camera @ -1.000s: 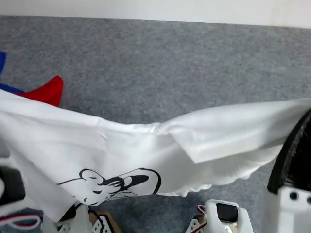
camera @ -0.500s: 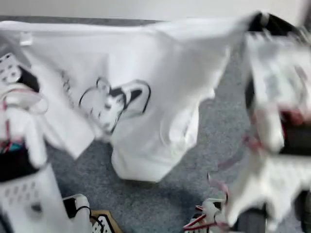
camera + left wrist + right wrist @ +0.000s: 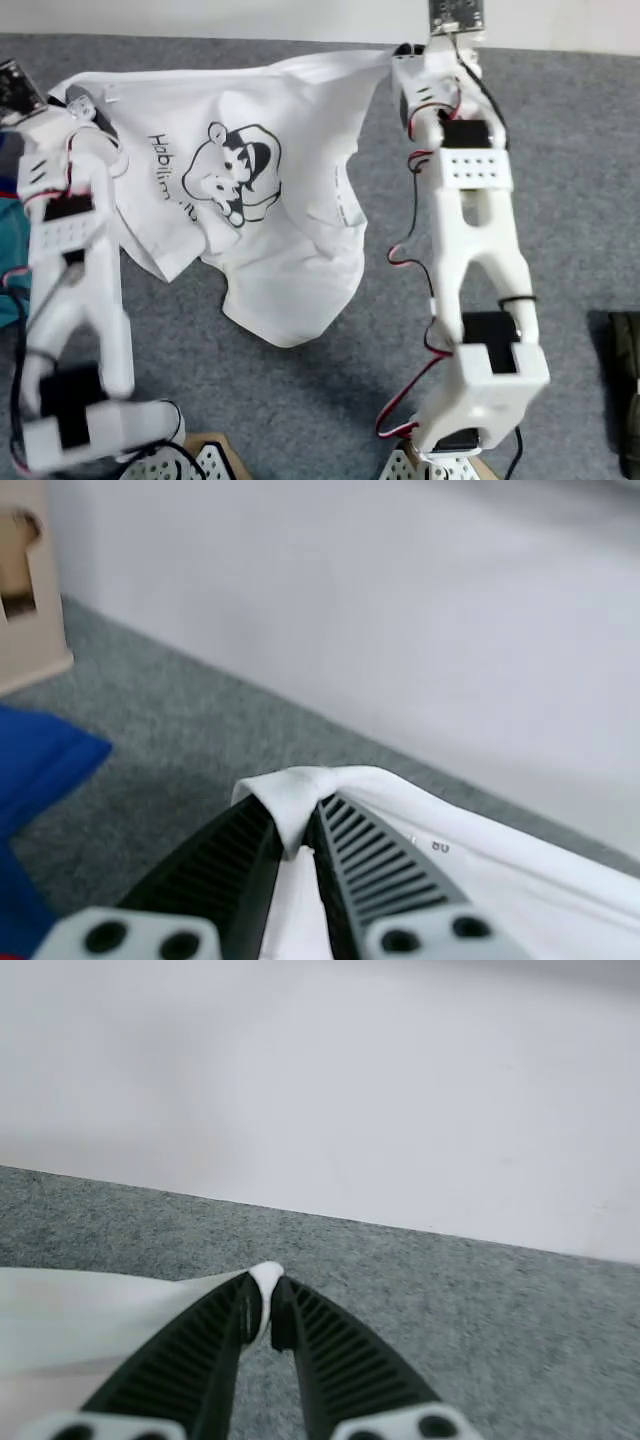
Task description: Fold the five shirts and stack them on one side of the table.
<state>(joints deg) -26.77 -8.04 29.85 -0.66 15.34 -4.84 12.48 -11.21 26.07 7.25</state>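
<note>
Left gripper (image 3: 295, 816) has its fingers clamped tight on a bunched corner of the white shirt (image 3: 285, 200), up at the 10 o'clock corner of the high view. Over at 1 o'clock, the right gripper (image 3: 267, 1295) pinches the other end, with a small nub of white cloth squeezed between its dark ribbed fingers. Between the two, the shirt's top edge runs stretched along 12 o'clock, close to the pale wall (image 3: 250, 18). Its body spreads toward the centre of the grey table (image 3: 270, 410), cartoon print (image 3: 232, 170) facing up and the lower edge rumpled on the 6 o'clock side. In the left wrist view, blue cloth (image 3: 40, 770) lies on the grey surface beside the gripper. At 9 o'clock in the high view there's a sliver of teal fabric (image 3: 8, 250), possibly another shirt, hard to tell.
</note>
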